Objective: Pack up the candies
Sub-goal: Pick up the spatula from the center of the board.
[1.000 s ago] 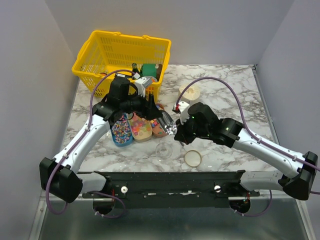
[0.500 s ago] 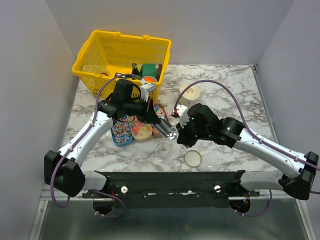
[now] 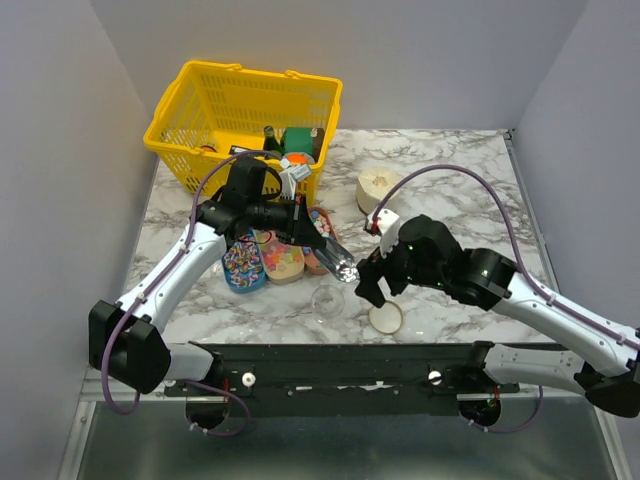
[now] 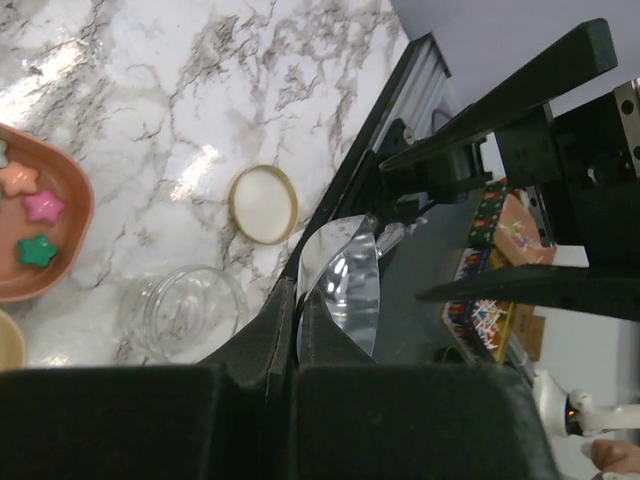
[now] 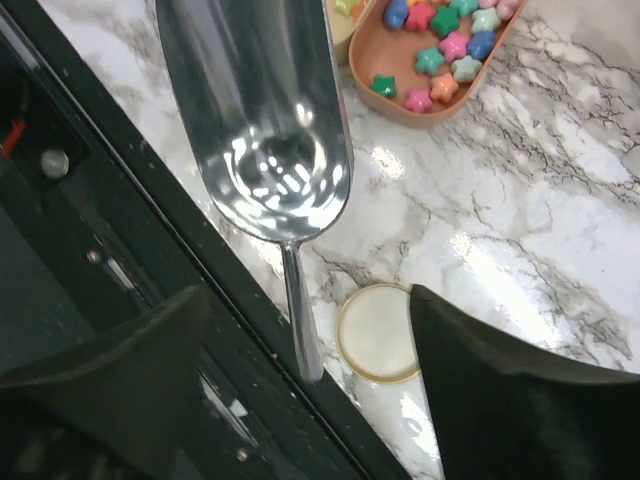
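The candies (image 3: pixel 243 262) are tiny multicoloured sweets in a blue oval tray, with star-shaped ones (image 5: pixel 440 40) in an orange tray (image 4: pixel 70 250) beside it. A shiny metal scoop (image 3: pixel 341 264) hangs above the table. My left gripper (image 4: pixel 297 295) is shut on the rim of the scoop's bowl (image 4: pixel 345 285). The scoop's handle (image 5: pixel 300 320) points toward my right gripper (image 5: pixel 305 310), whose open fingers stand wide on either side without touching it. A clear glass jar (image 3: pixel 327 301) stands below the scoop, with its round lid (image 3: pixel 386 317) lying to the right.
A yellow basket (image 3: pixel 245 90) with goods stands at the back left. A third, yellow oval tray (image 3: pixel 283 258) lies between the other two. A round beige container (image 3: pixel 379 185) sits behind the right arm. The black base rail (image 3: pixel 340 360) runs along the near edge.
My left gripper has shut on the scoop's bowl. My right gripper has opened, let go of the handle and drawn back slightly to the right.
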Controlling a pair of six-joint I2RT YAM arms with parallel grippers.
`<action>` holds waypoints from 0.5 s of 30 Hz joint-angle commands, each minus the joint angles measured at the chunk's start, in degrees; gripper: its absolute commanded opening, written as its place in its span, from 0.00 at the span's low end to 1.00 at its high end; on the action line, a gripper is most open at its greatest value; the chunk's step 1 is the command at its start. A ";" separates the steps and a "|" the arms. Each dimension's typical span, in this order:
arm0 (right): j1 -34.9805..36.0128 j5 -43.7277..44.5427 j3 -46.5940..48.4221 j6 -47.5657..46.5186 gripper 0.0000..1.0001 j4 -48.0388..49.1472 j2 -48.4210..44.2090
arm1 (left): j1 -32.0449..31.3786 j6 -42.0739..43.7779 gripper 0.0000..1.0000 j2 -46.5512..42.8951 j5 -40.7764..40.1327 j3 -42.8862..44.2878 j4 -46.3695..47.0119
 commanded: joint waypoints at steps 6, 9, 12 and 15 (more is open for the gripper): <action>0.28 3.45 -3.94 -0.89 0.99 3.22 -7.66 | 0.80 -11.88 0.00 0.59 5.99 -2.38 8.57; 0.28 2.66 -4.56 -0.98 0.95 3.49 -7.58 | 0.80 -13.90 0.00 0.76 6.96 -3.00 10.24; 0.28 3.01 -5.44 -0.19 0.83 4.19 -6.96 | 0.80 -15.40 0.00 0.68 7.40 -3.44 11.56; 0.28 5.12 -4.74 2.61 0.62 3.76 -4.77 | 0.80 -15.66 0.00 0.41 7.49 -3.53 11.48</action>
